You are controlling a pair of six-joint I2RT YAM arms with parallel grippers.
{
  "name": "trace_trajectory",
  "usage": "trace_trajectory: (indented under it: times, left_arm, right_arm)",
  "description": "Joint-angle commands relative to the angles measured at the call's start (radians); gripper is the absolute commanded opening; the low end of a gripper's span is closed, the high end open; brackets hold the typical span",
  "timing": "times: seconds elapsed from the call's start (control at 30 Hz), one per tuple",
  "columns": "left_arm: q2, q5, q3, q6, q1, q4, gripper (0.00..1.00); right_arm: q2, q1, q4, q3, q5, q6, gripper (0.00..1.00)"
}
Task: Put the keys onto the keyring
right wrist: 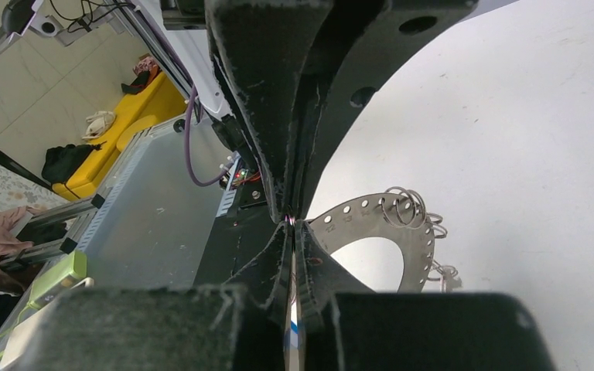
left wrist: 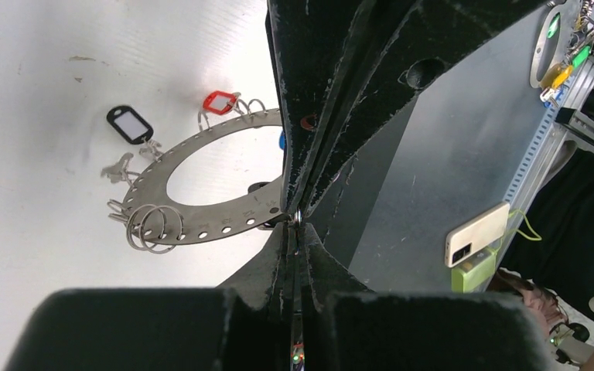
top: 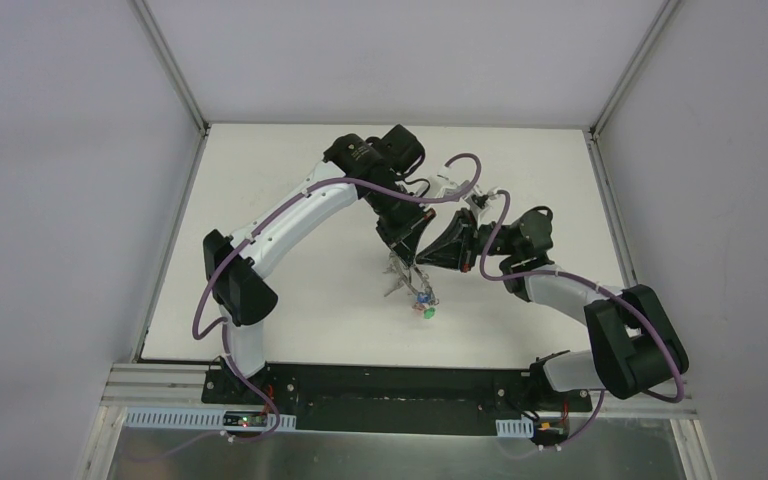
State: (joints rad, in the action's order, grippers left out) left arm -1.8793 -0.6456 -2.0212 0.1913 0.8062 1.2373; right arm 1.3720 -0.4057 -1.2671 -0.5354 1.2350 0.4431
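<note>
closest to the lens, the left gripper [left wrist: 294,236] has its fingers pressed together with no gap, tips right at the rim of the keyring [left wrist: 216,218]. it looks to be pinching that rim, since the top view suggests the keyring hangs tilted above the table [left wrist: 46,263]. the right gripper [left wrist: 301,202] comes in from the opposite side, nose to nose with the left. its fingers are also fully closed, at the same spot on the rim. a tiny glint sits between the two sets of tips; whether it is a key, a ring or the keyring's own edge is too small to tell.

the keyring is a flat grey band pierced with holes around a wide opening. on its rim away from the grippers hang a black tag [left wrist: 130,124], a red tag [left wrist: 218,101], small silver keys [left wrist: 117,168] and empty split rings [left wrist: 153,226].

the step in hand seems to be passing the keyring from the left gripper to the right. both grippers pinch the keyring's rim. the next move calls for a clean release. the left grip should open and leave the keyring to the right gripper, and the right tips should hold the rim firmly without levering against the other fingers.
</note>
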Motion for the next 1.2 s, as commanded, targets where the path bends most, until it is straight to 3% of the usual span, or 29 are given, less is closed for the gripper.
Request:
trace_trajectory:
  times: [0.0, 0.07, 0.23, 0.37, 0.6, 1.17]
  left_arm:
    - [0.007, -0.042, -0.033, 0.007, 0.011, 0.005, 0.00]
    - [0.021, -0.037, -0.024, 0.030, 0.009, -0.010, 0.00]
    - [0.103, -0.017, 0.053, 0.091, -0.026, -0.120, 0.18]
    - [0.169, 0.006, 0.126, 0.146, -0.039, -0.201, 0.26]
    - [0.228, 0.029, 0.224, 0.196, -0.039, -0.292, 0.28]
    - [0.231, 0.050, 0.282, 0.248, -0.012, -0.359, 0.27]
  right_arm:
    - [0.002, -0.006, -0.036, -0.061, -0.009, 0.034, 0.00]
    - [0.004, 0.005, -0.061, -0.063, -0.019, 0.071, 0.00]
    - [0.011, 0.030, -0.145, -0.058, -0.039, 0.162, 0.00]
    - [0.014, 0.047, -0.179, -0.057, -0.061, 0.211, 0.00]
    - [0.026, 0.063, -0.177, -0.059, -0.075, 0.242, 0.00]
    - [0.044, 0.072, -0.160, -0.070, -0.074, 0.261, 0.00]
